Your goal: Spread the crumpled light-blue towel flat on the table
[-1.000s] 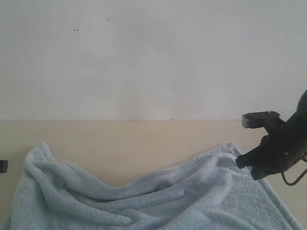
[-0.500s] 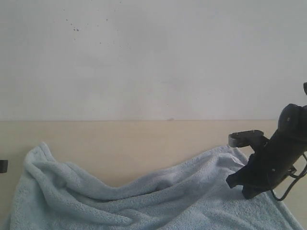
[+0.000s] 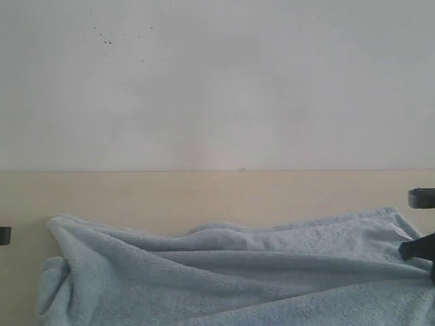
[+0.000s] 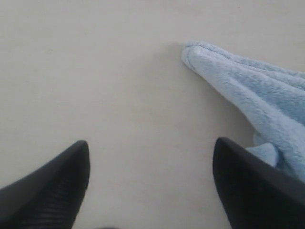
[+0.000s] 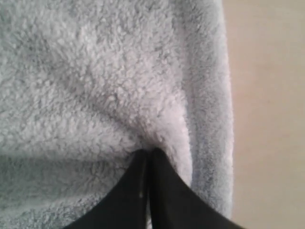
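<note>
Right claw (image 5: pixel 147 153) pinching fluffy terry towel (image 5: pixel 90 71), smooth beige table (image 5: pixel 269 95)

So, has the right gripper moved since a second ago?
Yes. Against the table's back edge, the right gripper has dropped lower and pulled right to the frame's edge, dragging the towel.

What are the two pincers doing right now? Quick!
Left pincer: open, holding nothing, over the table near a towel corner.
Right pincer: closed, pinching the towel near its edge.
</note>
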`<move>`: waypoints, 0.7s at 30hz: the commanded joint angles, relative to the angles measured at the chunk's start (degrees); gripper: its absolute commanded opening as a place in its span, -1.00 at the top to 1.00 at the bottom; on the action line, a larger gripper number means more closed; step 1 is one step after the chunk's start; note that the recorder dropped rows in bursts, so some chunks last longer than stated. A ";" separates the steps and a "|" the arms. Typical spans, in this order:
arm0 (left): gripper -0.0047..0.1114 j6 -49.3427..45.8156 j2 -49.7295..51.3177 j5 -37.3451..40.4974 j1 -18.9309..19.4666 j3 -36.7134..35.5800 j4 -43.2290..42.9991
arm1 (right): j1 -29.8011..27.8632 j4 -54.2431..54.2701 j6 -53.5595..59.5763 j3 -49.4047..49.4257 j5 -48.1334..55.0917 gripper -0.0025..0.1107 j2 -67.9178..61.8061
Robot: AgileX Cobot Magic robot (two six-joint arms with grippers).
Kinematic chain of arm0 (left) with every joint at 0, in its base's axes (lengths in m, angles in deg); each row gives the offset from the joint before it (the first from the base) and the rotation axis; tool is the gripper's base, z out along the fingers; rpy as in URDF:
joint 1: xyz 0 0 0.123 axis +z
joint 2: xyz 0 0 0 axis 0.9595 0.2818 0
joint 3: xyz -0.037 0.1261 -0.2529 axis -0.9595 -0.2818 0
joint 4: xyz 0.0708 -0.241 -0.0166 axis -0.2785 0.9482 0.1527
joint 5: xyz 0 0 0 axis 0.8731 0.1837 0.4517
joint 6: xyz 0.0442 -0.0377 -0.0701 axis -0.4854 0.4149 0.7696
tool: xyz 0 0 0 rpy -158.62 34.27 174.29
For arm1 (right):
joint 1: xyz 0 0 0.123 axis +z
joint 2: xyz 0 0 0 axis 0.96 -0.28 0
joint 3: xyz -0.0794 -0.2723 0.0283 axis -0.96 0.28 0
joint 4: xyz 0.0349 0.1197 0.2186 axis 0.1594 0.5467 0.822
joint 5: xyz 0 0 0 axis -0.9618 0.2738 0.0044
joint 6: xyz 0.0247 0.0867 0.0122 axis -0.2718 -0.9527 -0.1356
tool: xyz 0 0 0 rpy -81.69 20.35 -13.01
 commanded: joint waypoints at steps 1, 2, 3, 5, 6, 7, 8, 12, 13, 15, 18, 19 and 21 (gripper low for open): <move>-0.25 0.62 0.37 0.53 -0.03 -0.12 0.05 | -4.77 -2.63 -0.19 0.14 1.95 0.93 -0.14; -0.25 0.62 0.37 0.53 -0.03 -0.12 0.05 | -5.16 -2.63 -0.19 0.14 1.95 0.93 0.23; -0.25 0.62 0.37 0.53 -0.03 -0.12 0.05 | -5.49 -2.63 -0.34 0.14 1.95 0.93 0.55; -0.25 0.62 0.37 0.53 -0.03 -0.12 0.05 | -5.96 -2.63 -0.62 0.14 1.95 0.93 1.60; -0.25 0.62 0.37 0.53 -0.03 -0.12 0.05 | -6.55 -2.99 -0.88 0.14 1.95 0.93 2.19; -0.25 0.62 0.37 0.53 -0.03 -0.12 0.05 | -6.92 -3.65 -1.38 0.14 1.95 0.93 2.71; -0.25 0.62 0.37 0.53 -0.03 -0.12 0.05 | -7.67 -4.03 -2.10 0.14 2.22 0.93 3.30; -0.25 0.62 0.37 0.63 -0.03 -0.12 0.05 | -10.84 -3.60 -2.72 0.14 3.18 0.93 6.04; -0.25 0.62 0.37 1.14 -0.03 -0.12 0.05 | -11.05 -2.63 -2.29 0.14 3.06 0.93 7.18; -0.25 0.62 0.37 3.71 -0.03 -0.12 0.05 | -11.05 3.33 1.67 0.14 2.61 0.93 9.79; -0.25 -0.47 0.37 8.42 -0.03 -0.37 0.05 | -10.26 18.80 12.45 0.14 3.65 0.93 12.97; -0.25 -0.98 0.51 9.36 -0.03 -0.83 0.05 | -9.65 21.45 14.51 0.14 4.25 0.93 13.64; -0.25 -1.55 1.89 9.27 -0.03 -1.25 0.05 | -8.08 24.69 16.54 0.14 4.90 0.93 15.14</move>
